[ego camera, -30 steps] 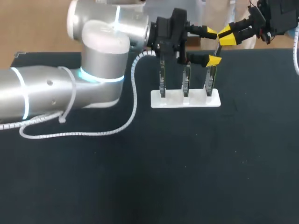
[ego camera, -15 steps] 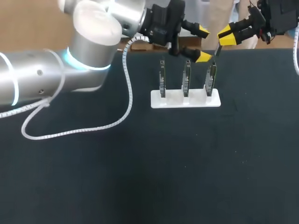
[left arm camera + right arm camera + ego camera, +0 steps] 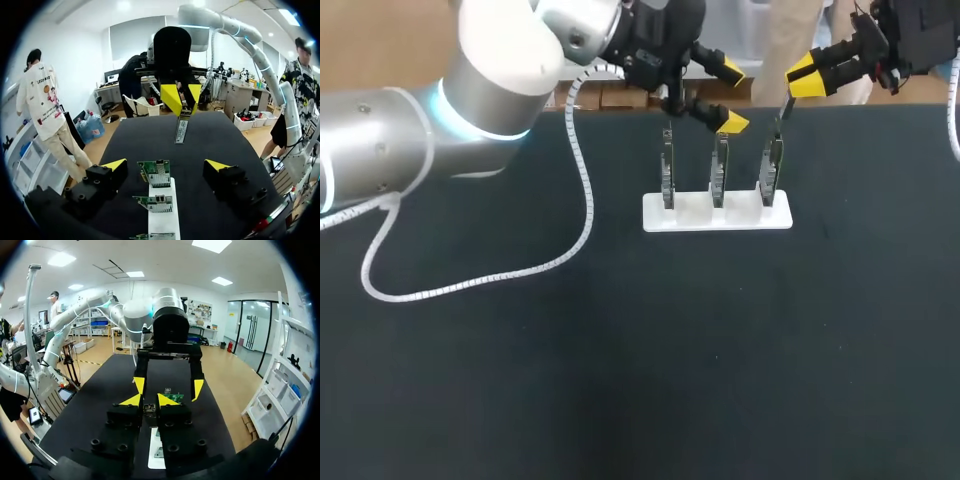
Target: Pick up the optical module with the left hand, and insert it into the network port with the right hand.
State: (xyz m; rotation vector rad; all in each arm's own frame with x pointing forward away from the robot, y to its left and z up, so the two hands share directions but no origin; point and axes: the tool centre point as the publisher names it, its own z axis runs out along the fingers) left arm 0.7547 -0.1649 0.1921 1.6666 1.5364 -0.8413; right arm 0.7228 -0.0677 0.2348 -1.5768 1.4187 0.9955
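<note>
Left gripper point(image 3: 732, 96) wide open, empty, beside boards point(image 3: 718, 165), leaving room | right gripper point(image 3: 807, 80) clamps module point(image 3: 181, 131), free end down for plugging.

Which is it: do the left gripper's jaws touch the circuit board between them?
Apart. Left wrist view: the circuit board stands between the left gripper's open jaws, gaps either side.

We stand in a robotics lab.
Our left arm point(image 3: 490, 90) and right arm point(image 3: 920, 30) meet over a black surface point(image 3: 620, 350), and just under our left tool point(image 3: 731, 97) stands a white rack point(image 3: 716, 214) with three green circuit boards point(image 3: 719, 170) upright in it.
</note>
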